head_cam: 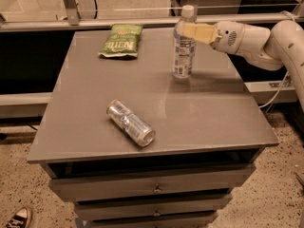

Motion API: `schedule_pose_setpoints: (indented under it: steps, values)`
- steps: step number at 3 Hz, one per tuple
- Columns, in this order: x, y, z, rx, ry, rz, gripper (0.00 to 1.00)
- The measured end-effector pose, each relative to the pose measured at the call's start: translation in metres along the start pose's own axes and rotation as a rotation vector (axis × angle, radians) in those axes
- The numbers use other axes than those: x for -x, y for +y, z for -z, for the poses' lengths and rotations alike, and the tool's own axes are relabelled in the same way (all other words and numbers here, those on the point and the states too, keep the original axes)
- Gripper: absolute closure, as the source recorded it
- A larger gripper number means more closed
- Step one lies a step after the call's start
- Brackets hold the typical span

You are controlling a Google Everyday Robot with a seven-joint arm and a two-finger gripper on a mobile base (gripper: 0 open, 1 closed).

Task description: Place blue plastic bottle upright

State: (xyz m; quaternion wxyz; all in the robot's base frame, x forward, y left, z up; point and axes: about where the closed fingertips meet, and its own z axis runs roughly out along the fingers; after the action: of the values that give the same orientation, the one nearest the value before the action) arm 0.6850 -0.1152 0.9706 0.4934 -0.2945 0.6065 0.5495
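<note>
The blue plastic bottle [183, 51] is clear with a white cap and a printed label. It stands upright on the grey table [209, 113] at the back right, and its base looks to rest on the surface. My gripper [191, 31] reaches in from the right. Its cream fingers [199, 33] are closed on the bottle's shoulder, just below the cap. The white arm [266, 39] runs off the right edge.
A shiny silver can [130, 123] lies on its side near the table's front left. A green chip bag [121, 40] lies flat at the back left. Drawers [152, 188] sit under the tabletop. A shoe [16, 218] shows at the bottom left on the floor.
</note>
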Motion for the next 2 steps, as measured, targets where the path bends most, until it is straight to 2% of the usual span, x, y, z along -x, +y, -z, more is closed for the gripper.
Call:
schedule_pose_setpoints:
  steps: [1,2]
  values:
    - [-0.0050,-0.0031,0.0015,0.013,-0.008,-0.021,0.84]
    - [-0.0095,-0.0050,0.0018,0.024,-0.009,-0.034,0.62]
